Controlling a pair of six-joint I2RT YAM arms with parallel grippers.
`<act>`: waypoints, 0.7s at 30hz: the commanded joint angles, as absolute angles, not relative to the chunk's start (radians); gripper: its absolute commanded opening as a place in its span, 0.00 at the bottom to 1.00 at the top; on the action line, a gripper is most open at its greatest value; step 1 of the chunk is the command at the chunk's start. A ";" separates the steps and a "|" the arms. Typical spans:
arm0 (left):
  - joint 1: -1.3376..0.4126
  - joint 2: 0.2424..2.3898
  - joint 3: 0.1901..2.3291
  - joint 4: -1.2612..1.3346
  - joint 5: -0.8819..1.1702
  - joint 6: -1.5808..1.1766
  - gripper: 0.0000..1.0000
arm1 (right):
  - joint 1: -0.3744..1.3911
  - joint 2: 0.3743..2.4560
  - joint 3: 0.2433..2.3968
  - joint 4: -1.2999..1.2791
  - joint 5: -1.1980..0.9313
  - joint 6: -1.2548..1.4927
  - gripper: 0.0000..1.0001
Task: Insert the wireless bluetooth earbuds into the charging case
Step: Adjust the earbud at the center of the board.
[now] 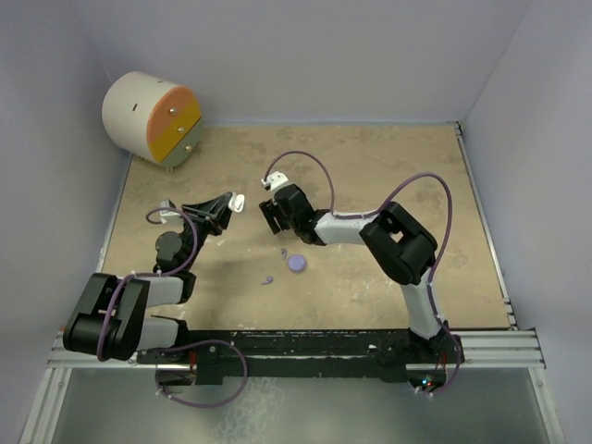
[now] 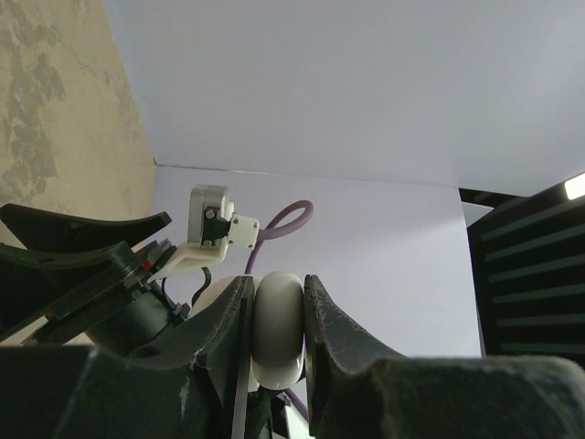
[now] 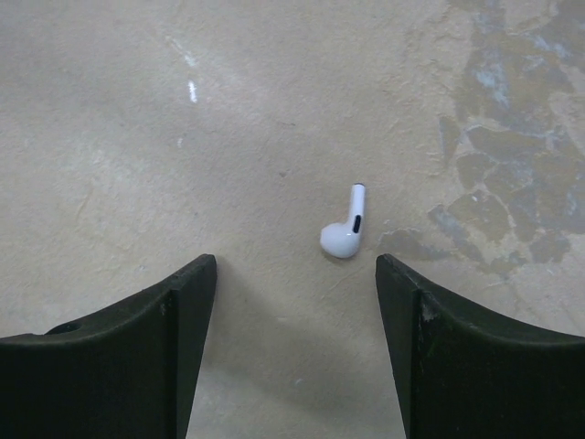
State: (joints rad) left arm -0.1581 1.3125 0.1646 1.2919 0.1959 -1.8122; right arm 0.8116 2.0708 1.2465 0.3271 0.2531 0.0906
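My left gripper (image 1: 228, 203) is shut on a whitish round charging case (image 2: 277, 329) and holds it off the table, left of centre; the case also shows in the top view (image 1: 239, 199). My right gripper (image 3: 295, 265) is open and empty, low over the table, with a white earbud (image 3: 345, 229) lying just beyond its fingertips, nearer the right finger. In the top view the right gripper (image 1: 270, 215) is at the table's middle. A lilac round case (image 1: 297, 263) and a lilac earbud (image 1: 267, 278) lie on the table in front of it. A second lilac earbud is also visible.
A white drum with an orange and yellow face (image 1: 153, 118) stands at the far left corner. Pale walls close the table (image 1: 388, 166) on the left, back and right. The arms' base rail (image 1: 305, 347) runs along the near edge.
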 commanded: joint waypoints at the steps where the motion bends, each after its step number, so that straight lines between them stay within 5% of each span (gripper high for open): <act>1: -0.151 1.326 0.164 1.350 0.186 -1.787 0.00 | 0.809 2.082 1.282 0.325 0.351 0.150 0.73; 21: -0.151 1.375 0.163 1.392 0.190 -1.791 0.00 | 0.731 2.079 1.271 0.358 0.333 0.153 0.75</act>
State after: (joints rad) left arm -0.1581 1.3674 0.1646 1.3190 0.1963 -1.8126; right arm 0.7666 2.0918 1.2640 0.3401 0.3237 0.1471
